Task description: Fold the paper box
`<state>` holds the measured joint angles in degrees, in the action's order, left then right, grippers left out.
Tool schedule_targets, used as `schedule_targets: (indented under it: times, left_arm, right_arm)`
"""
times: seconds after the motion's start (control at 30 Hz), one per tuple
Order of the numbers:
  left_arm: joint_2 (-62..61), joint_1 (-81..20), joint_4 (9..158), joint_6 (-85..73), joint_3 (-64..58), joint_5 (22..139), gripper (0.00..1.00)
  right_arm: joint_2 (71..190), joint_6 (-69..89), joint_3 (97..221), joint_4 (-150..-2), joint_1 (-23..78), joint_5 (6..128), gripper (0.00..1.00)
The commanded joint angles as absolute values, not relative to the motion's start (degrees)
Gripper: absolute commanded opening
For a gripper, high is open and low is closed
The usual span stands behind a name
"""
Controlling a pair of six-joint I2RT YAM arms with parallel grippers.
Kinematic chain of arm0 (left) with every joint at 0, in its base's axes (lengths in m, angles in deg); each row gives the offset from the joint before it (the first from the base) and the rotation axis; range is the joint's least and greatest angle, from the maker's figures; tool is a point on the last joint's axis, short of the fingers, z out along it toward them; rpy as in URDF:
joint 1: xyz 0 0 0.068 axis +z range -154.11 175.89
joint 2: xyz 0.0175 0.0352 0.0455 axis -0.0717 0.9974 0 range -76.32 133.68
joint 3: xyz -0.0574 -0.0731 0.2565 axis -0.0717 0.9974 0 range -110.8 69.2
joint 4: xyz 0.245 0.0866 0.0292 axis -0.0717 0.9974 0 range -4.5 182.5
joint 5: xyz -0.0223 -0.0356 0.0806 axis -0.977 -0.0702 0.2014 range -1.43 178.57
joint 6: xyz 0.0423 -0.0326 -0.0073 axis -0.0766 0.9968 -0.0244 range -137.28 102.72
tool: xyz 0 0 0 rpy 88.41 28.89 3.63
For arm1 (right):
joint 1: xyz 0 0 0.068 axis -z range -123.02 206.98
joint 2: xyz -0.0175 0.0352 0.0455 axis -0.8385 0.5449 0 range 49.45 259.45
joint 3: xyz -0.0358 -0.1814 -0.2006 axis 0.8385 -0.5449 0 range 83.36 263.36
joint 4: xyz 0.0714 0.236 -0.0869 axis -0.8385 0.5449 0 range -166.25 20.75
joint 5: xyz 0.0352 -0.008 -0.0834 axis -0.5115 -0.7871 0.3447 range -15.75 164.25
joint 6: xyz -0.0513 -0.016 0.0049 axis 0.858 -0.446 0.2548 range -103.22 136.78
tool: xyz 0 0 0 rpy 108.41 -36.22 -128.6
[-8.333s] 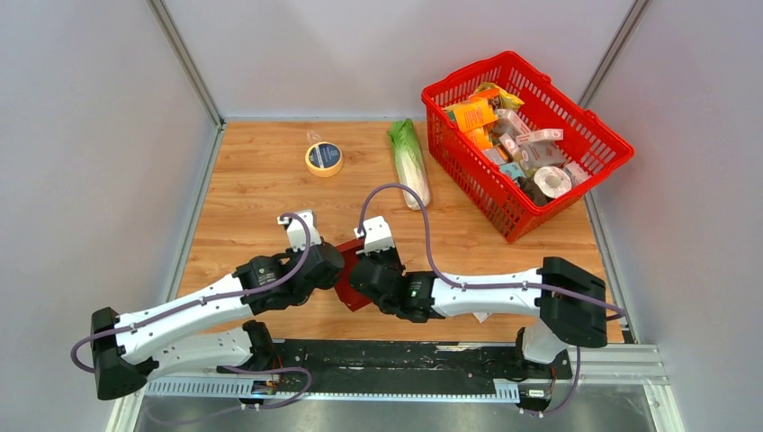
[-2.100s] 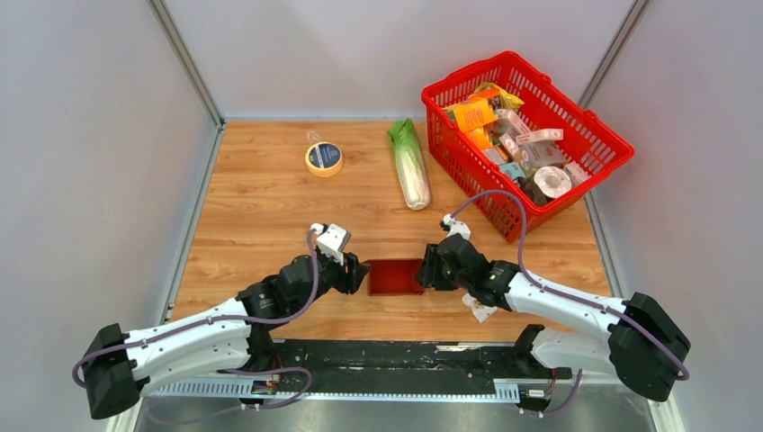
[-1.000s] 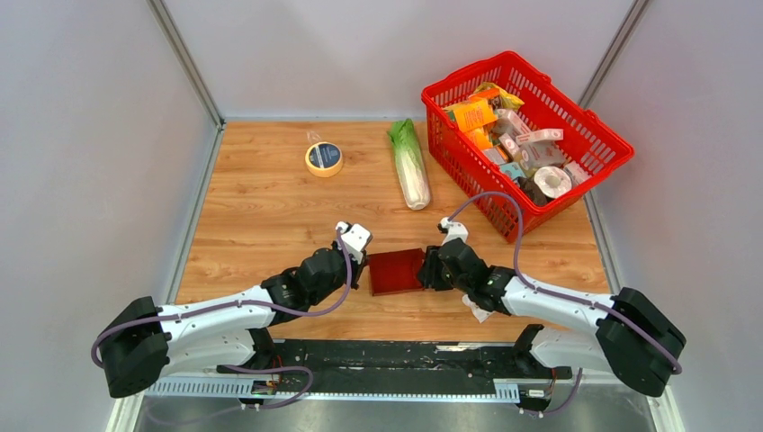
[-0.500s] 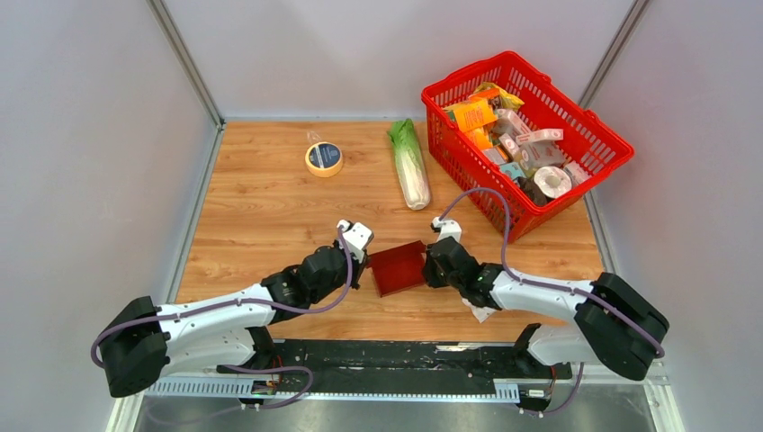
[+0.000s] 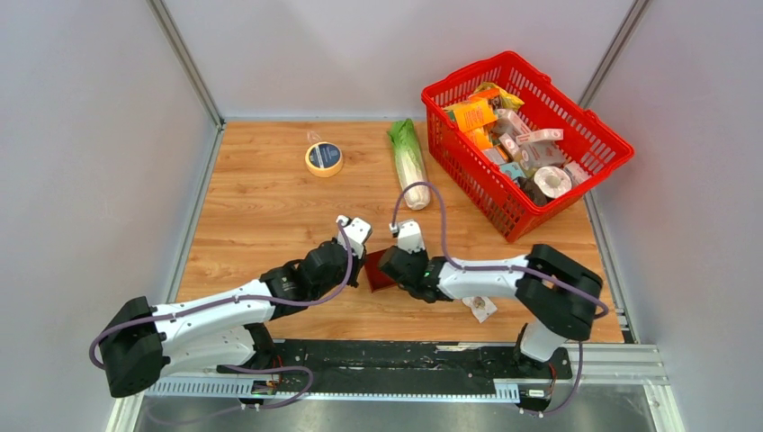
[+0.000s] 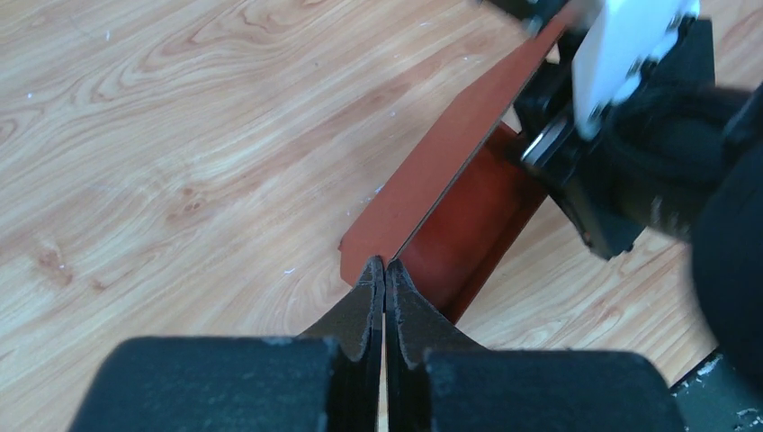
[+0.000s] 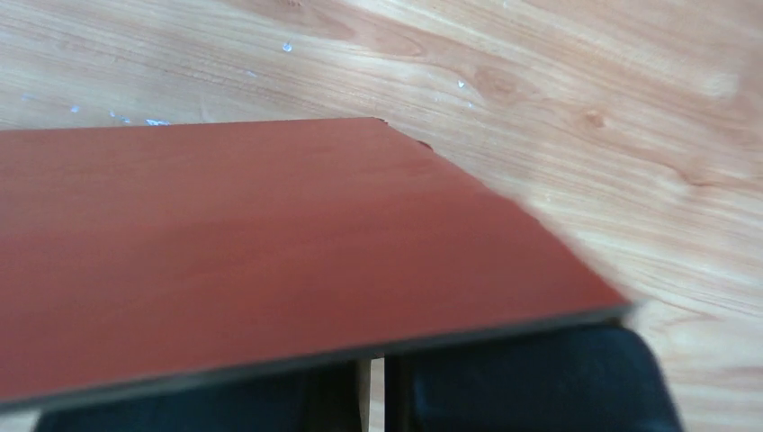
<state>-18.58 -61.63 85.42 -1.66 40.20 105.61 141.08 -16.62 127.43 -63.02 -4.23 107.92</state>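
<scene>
Top external view: a wood-grain table (image 5: 270,198) stands inside pale grey walls (image 5: 90,135) with metal posts (image 5: 184,58) at the far corners. A red mesh basket (image 5: 594,135) full of packets (image 5: 504,121) sits at 2 o'clock, a cabbage (image 5: 410,166) at 12 and a tape roll (image 5: 324,158) at 11. The paper box (image 5: 375,272) lies toward 6 o'clock, between the left claw (image 5: 359,268) and the right claw (image 5: 390,268). From here it shows only as a narrow dark-red sliver.

Left wrist view shows more. One panel stands tilted over another, its long edge running from 6 toward 1 o'clock. The left claw's fingers are pressed together on that panel's near corner.

Right wrist view shows a flat red panel spreading from 9 to 4 o'clock above the right claw's fingers (image 7: 531,378). These stand almost together; whether they hold card, I cannot tell.
</scene>
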Motion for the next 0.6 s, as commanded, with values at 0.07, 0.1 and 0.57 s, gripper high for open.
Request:
schedule_targets:
  times: [0.07,0.1,0.57]
  left_arm:
    - [-18.2,-61.7,84.2,4.9,38.3,105.3,0.0]
    - [-18.0,-61.7,84.1,5.0,38.5,105.2,0.0]
    - [-20.2,-61.7,87.7,2.5,39.2,105.8,0.0]
  right_arm:
    - [154.2,-20.0,134.2,-48.2,-10.5,118.0,0.0]
    - [154.8,-19.9,134.7,-48.2,-10.6,117.7,0.0]
    - [134.4,-15.1,130.6,-55.9,-7.7,103.4,0.38]
